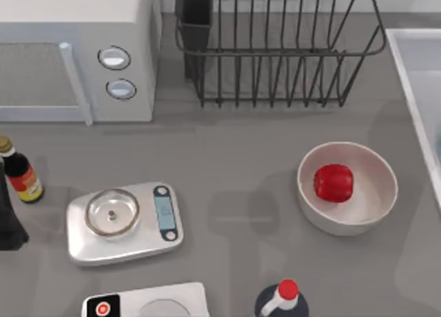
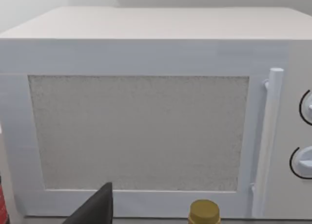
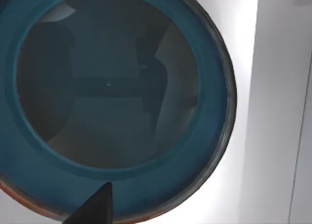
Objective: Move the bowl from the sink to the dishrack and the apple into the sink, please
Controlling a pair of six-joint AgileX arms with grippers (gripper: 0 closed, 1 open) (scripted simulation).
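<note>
One teal-blue bowl [image 3: 117, 112] lies in the sink [image 1: 417, 76] at the grey surface [image 1: 241, 165]'s right edge, seen close under the right wrist camera. One apple [image 1: 333, 182] sits in one white bowl [image 1: 372, 213]. One empty dishrack [image 1: 275, 55] stands at the back beside one microwave [image 1: 76, 48]. Two scales [image 1: 124, 222], two bottles [image 1: 19, 172]. I cannot tell how either arm's fingers stand.

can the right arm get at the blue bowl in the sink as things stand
Probably yes. The right wrist view looks straight down into the bowl from close above, with the pale sink beside it and nothing lying over the bowl's mouth, so the way down looks free.
</note>
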